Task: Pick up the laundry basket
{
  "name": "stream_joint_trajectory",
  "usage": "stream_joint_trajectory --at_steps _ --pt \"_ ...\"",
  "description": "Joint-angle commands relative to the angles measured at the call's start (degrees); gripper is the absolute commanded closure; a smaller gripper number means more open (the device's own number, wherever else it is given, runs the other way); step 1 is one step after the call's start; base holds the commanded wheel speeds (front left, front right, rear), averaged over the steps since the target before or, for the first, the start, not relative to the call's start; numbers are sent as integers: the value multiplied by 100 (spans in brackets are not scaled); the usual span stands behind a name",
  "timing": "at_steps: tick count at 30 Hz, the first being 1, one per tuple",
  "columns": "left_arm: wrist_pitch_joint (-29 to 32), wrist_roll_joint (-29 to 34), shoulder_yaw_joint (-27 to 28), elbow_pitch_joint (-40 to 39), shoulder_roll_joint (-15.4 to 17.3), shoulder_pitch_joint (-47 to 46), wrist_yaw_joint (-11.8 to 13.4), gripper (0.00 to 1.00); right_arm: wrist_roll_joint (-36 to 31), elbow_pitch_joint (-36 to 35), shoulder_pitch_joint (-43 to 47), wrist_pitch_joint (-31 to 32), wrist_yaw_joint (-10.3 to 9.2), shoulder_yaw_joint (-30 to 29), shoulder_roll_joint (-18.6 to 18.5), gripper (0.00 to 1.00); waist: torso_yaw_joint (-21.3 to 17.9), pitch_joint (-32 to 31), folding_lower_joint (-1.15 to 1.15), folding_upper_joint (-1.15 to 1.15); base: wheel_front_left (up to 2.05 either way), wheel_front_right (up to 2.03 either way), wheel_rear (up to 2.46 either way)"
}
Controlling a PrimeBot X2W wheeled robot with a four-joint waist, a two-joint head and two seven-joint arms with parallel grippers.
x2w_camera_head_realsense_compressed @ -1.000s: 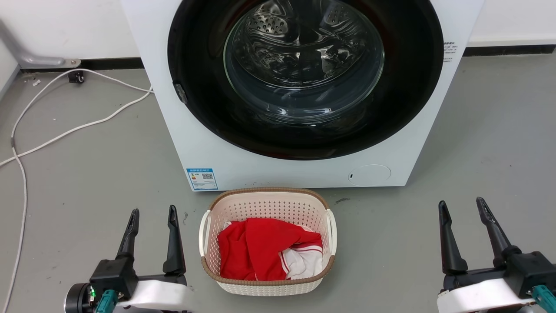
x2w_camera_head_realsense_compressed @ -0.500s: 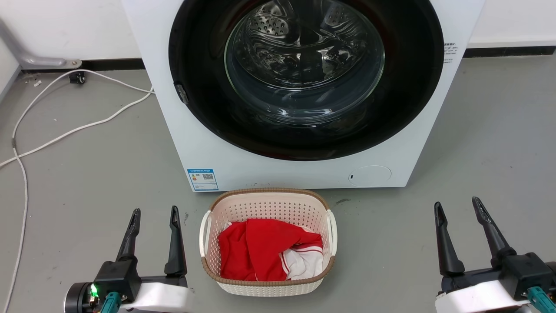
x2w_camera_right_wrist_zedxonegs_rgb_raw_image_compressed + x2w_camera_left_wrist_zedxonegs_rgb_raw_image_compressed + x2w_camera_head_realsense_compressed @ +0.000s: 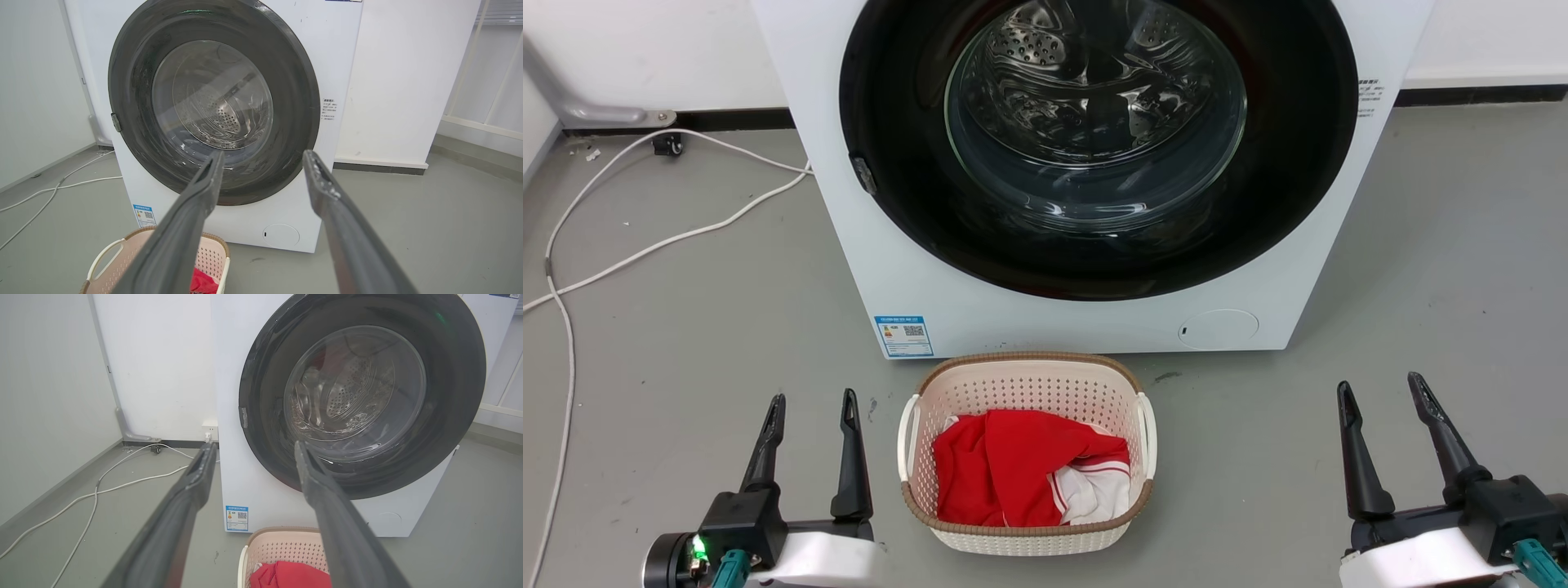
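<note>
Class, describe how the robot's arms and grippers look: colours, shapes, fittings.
The left gripper and right gripper each have two long, tapering black fingers on a black block, joined to a rounded white forearm. A teal connector sits at each wrist; a green light glows on the left.

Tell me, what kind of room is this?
Probably a laundry room. A big white washing machine with a round glass door stands there, and a laundry basket holding red and white clothes sits on the floor in front of it.
</note>
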Motion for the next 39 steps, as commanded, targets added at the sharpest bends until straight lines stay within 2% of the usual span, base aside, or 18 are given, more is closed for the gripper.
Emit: stream_joint_trajectory --at_steps 1,5,14,28,29,39 --pt "-16 37 13 23 15 44 13 0 29 9 22 -12 -2 8 -17 0 0 9 0 0 0 0 0" --pt "-16 59 40 82 15 -3 15 0 39 53 -7 -12 -2 40 -17 0 -1 43 0 0 0 0 0" --pt "-16 169 297 550 14 -495 -167 0 -8 495 -422 -12 -2 218 -13 0 58 416 0 0 0 0 0" --pt "-15 309 471 2177 249 -2001 -610 0 -172 2144 -1906 -12 -2 663 -11 0 99 1546 0 0 0 0 0" --pt "-16 300 453 2484 320 -2276 -667 0 -225 2424 -2215 -12 -2 780 -12 0 77 1772 0 0 0 0 0" --pt "-15 276 320 3759 650 -3590 -820 0 -381 3612 -3608 -12 -3 1221 -198 0 18 2748 0 0 0 0 0"
